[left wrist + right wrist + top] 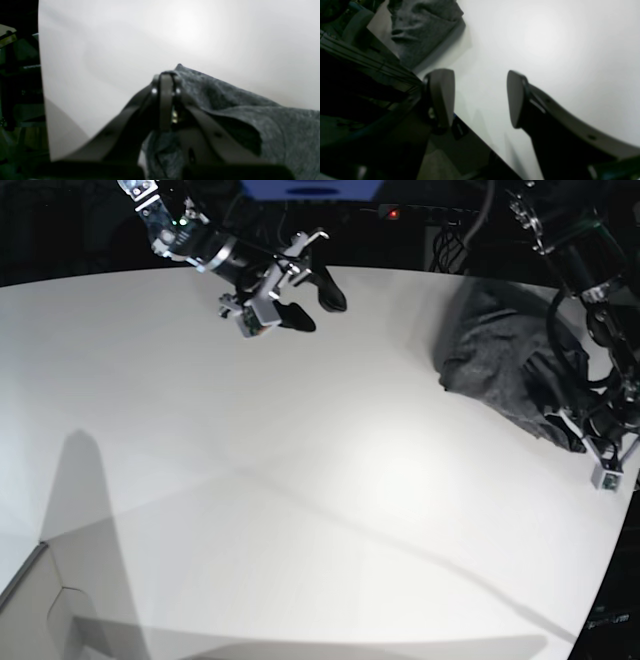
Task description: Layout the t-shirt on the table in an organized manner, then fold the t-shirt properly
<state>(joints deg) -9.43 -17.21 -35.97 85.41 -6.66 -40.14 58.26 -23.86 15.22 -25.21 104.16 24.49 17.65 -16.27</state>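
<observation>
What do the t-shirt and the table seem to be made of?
The t-shirt looks like soft knit fabric, probably cotton or a blend: heathered dark grey, a fuzzy matte surface, loose folds. The table looks like a hard, smooth white board, perhaps laminate or painted: even surface, soft glare, no grain.

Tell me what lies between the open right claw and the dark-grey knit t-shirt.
Only bare smooth white table separates the right claw from the dark-grey knit t-shirt; the base view shows it.

t-shirt [250, 117]: soft heathered dark-grey knit cloth, matt, fuzzy, wrinkled.
surface [300, 480]: smooth white, matt, with a faint soft sheen under the light.
right gripper [480, 100] jaws: dark, smooth, matt, plastic-looking pads.
</observation>
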